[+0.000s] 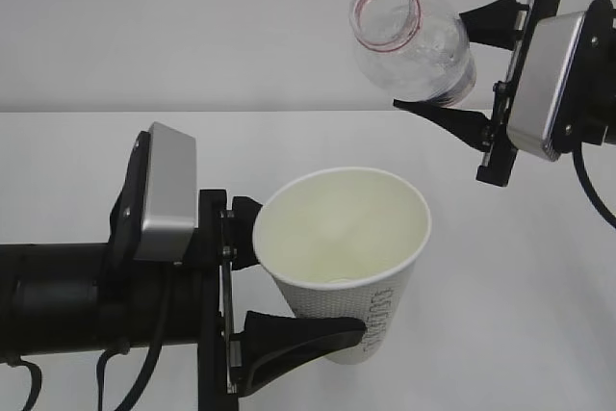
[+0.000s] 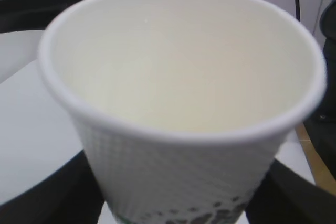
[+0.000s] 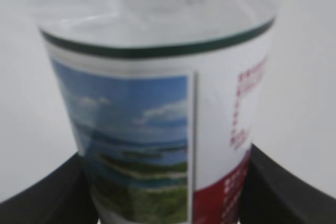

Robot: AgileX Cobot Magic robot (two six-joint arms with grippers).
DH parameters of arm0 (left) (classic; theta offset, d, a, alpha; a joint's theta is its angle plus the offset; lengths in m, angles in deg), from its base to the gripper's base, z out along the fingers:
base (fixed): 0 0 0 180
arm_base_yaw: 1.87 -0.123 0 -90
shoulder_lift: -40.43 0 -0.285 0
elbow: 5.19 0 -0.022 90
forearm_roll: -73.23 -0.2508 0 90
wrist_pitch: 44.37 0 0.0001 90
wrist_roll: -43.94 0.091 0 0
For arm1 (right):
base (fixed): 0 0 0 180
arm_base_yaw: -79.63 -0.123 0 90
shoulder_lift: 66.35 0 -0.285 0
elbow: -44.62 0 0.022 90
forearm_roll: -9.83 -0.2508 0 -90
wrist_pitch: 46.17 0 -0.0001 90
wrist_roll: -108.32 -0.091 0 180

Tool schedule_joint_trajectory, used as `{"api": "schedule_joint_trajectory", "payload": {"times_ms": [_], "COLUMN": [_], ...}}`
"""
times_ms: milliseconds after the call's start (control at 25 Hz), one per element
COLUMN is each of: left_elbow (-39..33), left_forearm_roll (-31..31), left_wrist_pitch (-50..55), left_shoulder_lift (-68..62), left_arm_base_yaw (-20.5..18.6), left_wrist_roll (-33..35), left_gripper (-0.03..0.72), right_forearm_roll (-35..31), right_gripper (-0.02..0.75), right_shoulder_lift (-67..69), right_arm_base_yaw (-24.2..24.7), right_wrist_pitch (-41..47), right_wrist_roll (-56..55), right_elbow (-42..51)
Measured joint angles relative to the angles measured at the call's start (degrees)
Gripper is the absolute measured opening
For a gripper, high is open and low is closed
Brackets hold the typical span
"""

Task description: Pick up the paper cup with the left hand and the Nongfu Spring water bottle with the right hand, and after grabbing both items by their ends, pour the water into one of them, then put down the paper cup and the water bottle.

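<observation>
Bottle (image 1: 412,40) clear, uncapped, tipped above white cup (image 1: 345,259).

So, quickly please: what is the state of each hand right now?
Left hand: closed on the paper cup.
Right hand: closed on the Nongfu Spring water bottle.

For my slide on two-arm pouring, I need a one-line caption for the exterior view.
Left gripper holds the paper cup upright while right gripper tips the open bottle above it.
</observation>
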Motion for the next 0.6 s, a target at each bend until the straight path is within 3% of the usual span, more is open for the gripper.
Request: {"api": "schedule_joint_trajectory", "payload": {"times_ms": [600], "left_elbow": [0.3], "left_forearm_roll": [-0.9], "left_wrist_pitch": [-0.4], "left_shoulder_lift": [0.0], "left_arm_base_yaw": [0.0], "left_wrist_roll": [0.0], "left_gripper": [0.536], "right_forearm_roll": [-4.8], "right_gripper": [0.503], "right_shoulder_lift": [0.0], "right_arm_base_yaw": [0.0], "right_wrist_pitch": [0.0], "right_wrist_roll": [10.7], "right_elbow": [0.0]}}
